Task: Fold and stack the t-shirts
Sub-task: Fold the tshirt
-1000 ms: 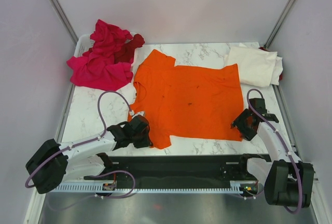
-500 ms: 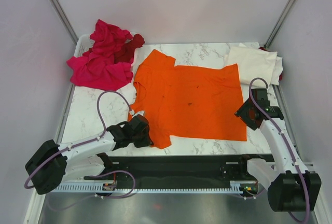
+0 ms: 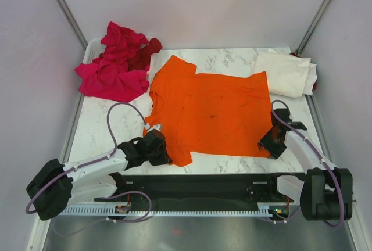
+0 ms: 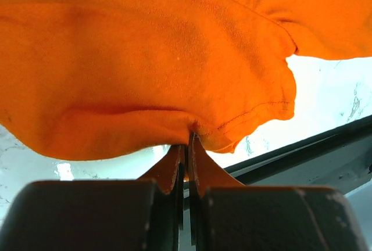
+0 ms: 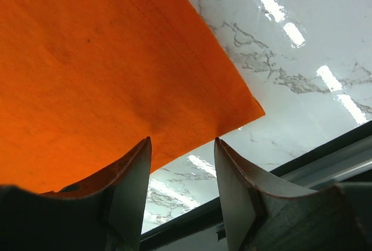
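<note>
The left claw [image 4: 187,140] was pinched shut on the near left edge of the orange t-shirt [image 3: 209,114], its two fingers pressed together with a small fold of stitched hem drawn up between their tips. The cloth bunched and sagged just beyond that grip. The right claw [image 5: 181,146] stood open, with a clear gap between its fingers, and it held nothing. It was low at the shirt's near right corner, with the hem running across the gap and the pointed corner lying just beyond its right finger; whether the fingers touched the cloth could not be told. The orange shirt lay spread mostly flat on the middle of the marbled surface [image 3: 110,129], between the two claws. The cream-white t-shirt [image 3: 285,72] lay folded at the far right corner, well apart from the right claw. The magenta-pink t-shirts [image 3: 113,71] were heaped at the far left, with the dark red t-shirt [image 3: 148,50] crumpled against them.
</note>
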`<move>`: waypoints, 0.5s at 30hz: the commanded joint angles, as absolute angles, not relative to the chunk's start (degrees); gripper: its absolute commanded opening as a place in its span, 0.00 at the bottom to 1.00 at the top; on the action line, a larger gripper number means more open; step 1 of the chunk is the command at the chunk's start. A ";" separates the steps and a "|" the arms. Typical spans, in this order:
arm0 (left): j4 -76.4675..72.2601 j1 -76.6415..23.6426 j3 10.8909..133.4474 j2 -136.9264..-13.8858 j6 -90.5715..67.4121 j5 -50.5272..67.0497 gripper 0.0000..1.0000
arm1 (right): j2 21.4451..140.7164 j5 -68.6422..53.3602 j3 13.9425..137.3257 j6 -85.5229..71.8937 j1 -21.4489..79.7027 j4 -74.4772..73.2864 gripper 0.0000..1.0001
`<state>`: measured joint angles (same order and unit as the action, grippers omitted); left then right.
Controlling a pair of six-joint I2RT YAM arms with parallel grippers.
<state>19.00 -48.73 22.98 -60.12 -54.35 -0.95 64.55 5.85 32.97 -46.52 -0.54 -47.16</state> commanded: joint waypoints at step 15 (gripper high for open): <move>16.44 -48.43 22.94 -60.73 -52.91 -1.05 0.02 | 60.30 1.41 28.57 -44.56 -12.92 -42.45 0.49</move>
